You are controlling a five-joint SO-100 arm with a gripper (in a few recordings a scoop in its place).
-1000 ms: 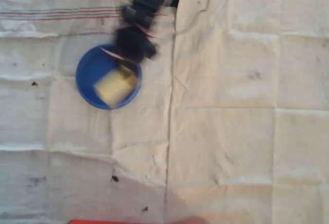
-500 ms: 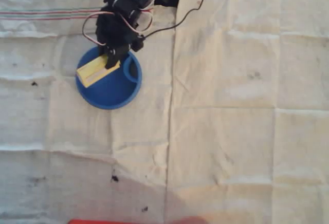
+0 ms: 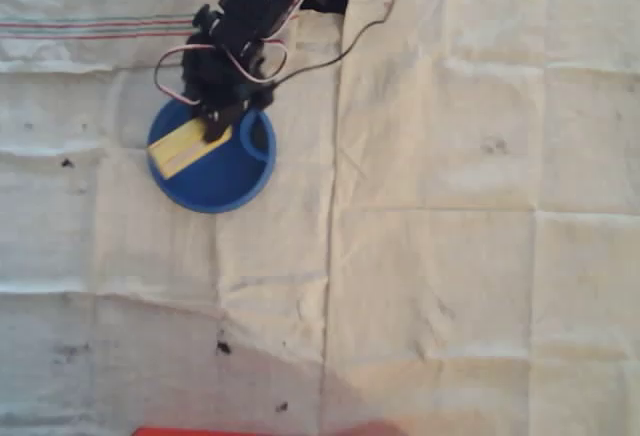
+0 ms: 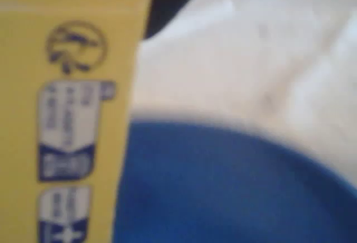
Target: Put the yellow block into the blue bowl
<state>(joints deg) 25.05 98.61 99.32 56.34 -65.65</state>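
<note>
Overhead view: yellow block (image 3: pixel 189 146) clamped at its right end in the hand (image 3: pixel 217 131), tilted over the blue bowl (image 3: pixel 215 178), upper-left part. Arm reaches down from far edge of the counter (image 3: pixel 450 256).

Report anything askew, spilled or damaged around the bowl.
Nothing is spilled or broken. The yellow block lies slanted over the blue bowl, one end past the left rim, the gripper at its other end. The cloth is creased and stained.

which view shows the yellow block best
The overhead view: the whole yellow block shows as a bar lying over the blue bowl, one end under the gripper. The wrist view shows one blurred printed face of it, cut off at the edges.
</note>
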